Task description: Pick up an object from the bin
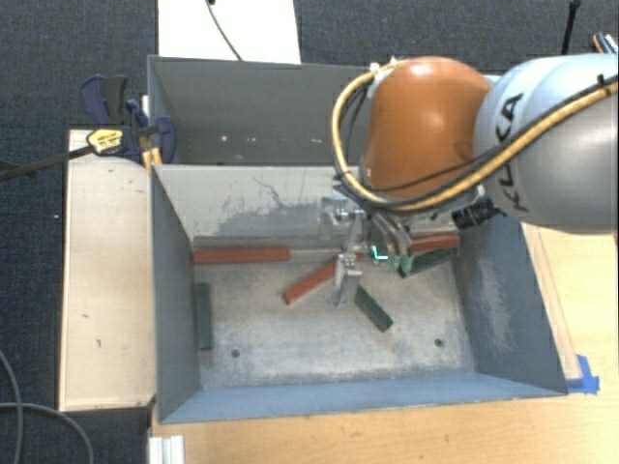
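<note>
Obs from beside the bin (290, 351): gripper (342, 294) is low, near floor centre. Its tip is touching or just beside the 3 o'clock end of a short red-brown bar (309, 284). That bar lies tilted, other end toward 8 o'clock.

Gripper opening: can't tell, the wrist hides it. Nothing visibly held.

Neighbours:
- short dark green bar (373, 311) just beside the gripper, at its 5 o'clock
- long red-brown bar (242, 254) along the back wall, approx 10 o'clock
- second dark green bar (203, 315) by the left wall at 9 o'clock, well apart
- green piece (422, 263) partly under the arm at 2 o'clock

Judgement: step in hand = settling onto the short red-brown bar. To do it well:
- straddle the bar across its narrow width, not along its length
- grip nearer mid-bar, since an end grip prob lets it swing
- stay clear of the short dark green bar
- then lift straight up
</note>
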Robot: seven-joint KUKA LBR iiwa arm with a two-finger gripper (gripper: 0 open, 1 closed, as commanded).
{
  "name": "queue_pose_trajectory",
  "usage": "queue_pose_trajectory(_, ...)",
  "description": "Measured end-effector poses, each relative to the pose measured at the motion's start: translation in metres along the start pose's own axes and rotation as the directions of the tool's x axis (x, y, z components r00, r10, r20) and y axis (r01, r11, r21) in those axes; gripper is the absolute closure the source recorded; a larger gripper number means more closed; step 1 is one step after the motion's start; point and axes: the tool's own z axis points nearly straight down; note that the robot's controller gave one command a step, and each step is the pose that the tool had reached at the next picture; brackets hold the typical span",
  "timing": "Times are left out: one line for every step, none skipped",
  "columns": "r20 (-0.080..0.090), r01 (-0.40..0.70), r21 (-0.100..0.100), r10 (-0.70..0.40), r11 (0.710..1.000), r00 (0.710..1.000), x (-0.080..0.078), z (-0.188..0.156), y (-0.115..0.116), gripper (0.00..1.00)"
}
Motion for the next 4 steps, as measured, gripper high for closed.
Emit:
queue_pose_trajectory(0.002, -0.144, 0.001, 0.144, 0.99, 0.99, -0.022, 0.053, -0.026, 0.0)
queue_pose_trajectory(0.001, 0.156, 0.001, -0.156, 0.988, 0.988, -0.029, 0.164, -0.024, 0.0)
queue_pose_trajectory(0.006, 0.15, 0.0, -0.15, 0.989, 0.989, -0.031, 0.16, -0.024, 1.0)
queue_pose_trajectory(0.015, 0.101, -0.001, -0.101, 0.995, 0.995, -0.014, -0.029, -0.012, 1.0)
